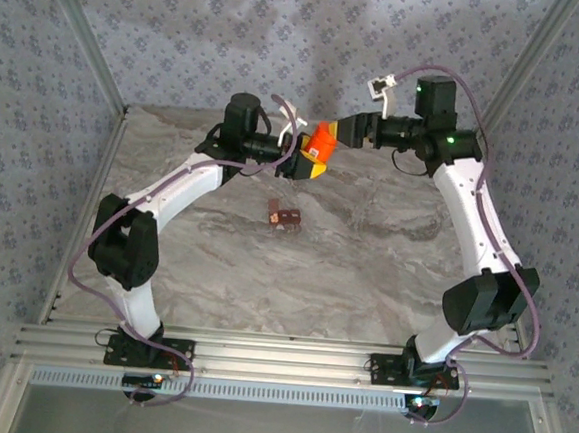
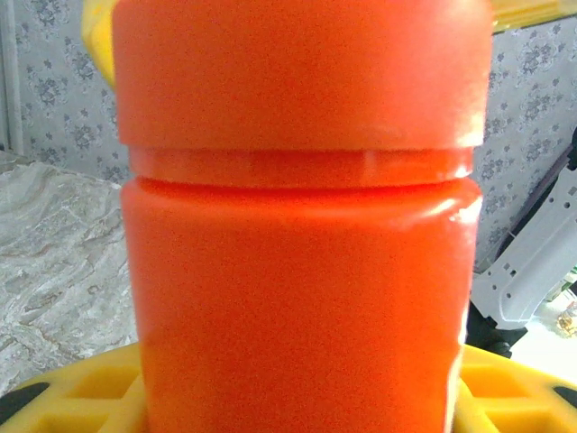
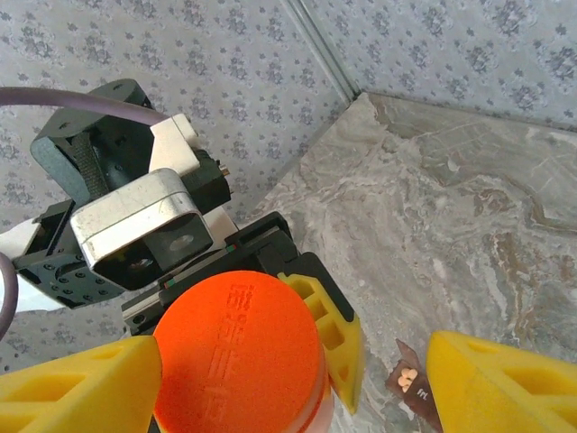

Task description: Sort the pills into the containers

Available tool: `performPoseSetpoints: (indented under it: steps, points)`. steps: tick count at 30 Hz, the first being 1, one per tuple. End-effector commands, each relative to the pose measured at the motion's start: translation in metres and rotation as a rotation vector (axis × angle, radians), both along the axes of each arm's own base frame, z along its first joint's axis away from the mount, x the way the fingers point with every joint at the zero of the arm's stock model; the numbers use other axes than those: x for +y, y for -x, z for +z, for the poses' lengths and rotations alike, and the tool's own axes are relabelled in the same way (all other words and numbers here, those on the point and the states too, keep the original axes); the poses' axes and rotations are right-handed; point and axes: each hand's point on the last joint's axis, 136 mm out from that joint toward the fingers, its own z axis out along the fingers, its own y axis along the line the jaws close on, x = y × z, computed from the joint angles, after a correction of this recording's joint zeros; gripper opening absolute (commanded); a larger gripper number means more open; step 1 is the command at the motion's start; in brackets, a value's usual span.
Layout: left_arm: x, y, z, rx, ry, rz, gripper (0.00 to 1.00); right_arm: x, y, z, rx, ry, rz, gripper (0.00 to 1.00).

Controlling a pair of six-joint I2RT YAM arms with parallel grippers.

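Both arms rise from their bases at the near edge, elbows bowed outward, forearms reaching in toward each other. The left end effector (image 1: 315,156) grips the orange bottle (image 1: 323,139); the right end effector (image 1: 342,132) faces it, jaws spread wide

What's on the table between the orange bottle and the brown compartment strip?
Nothing: in the top view, the stretch of table between the orange bottle and the containers is bare marble.

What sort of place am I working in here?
Likely an enclosed robot test cell, not a home or pharmacy: patterned wall panels held in metal framing, a marble-look tabletop, and an aluminium base rail along the near edge.
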Motion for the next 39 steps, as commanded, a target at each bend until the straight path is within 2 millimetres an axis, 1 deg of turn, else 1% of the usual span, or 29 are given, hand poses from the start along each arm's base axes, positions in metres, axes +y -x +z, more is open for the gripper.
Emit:
performPoseSetpoints:
  steps: [1,4,7,8,9,10,11,12,17,23,28,39]
  points:
    - [-0.004,0.008,0.009,-0.034,0.02,-0.05,0.0,0.008,0.0,0.003,-0.015,0.01,0.022,0.78]
    - [-0.005,0.009,0.009,-0.034,0.02,-0.053,0.0,0.014,-0.001,0.001,-0.015,0.015,0.03,0.75]
    - [-0.006,0.009,0.008,-0.033,0.019,-0.053,0.0,0.016,0.001,-0.002,0.01,0.02,0.037,0.66]
    - [-0.006,0.009,0.008,-0.032,0.018,-0.05,0.0,0.016,0.002,-0.003,0.012,0.02,0.039,0.64]
    - [-0.007,0.009,0.008,-0.034,0.018,-0.053,0.0,0.017,0.002,-0.004,0.016,0.02,0.043,0.64]
    - [-0.007,0.009,0.007,-0.031,0.017,-0.052,0.0,0.017,0.003,-0.004,0.018,0.022,0.045,0.67]
    - [-0.006,0.009,0.008,-0.032,0.018,-0.051,0.0,0.017,0.004,-0.006,0.02,0.024,0.048,0.72]
    - [-0.007,0.009,0.008,-0.033,0.018,-0.052,0.0,0.017,0.005,-0.006,0.019,0.028,0.051,0.74]
    - [-0.007,0.008,0.008,-0.034,0.018,-0.05,0.0,0.019,0.011,-0.01,0.026,0.03,0.065,0.73]
    - [-0.007,0.007,0.009,-0.04,0.021,-0.046,0.0,0.02,0.016,-0.013,0.036,0.027,0.069,0.6]
    - [-0.008,0.007,0.01,-0.042,0.02,-0.041,0.0,0.024,0.02,-0.012,0.038,0.022,0.082,0.49]
    - [-0.007,0.003,0.011,-0.051,0.022,-0.016,0.0,0.026,0.016,-0.017,0.062,0.036,0.038,0.36]
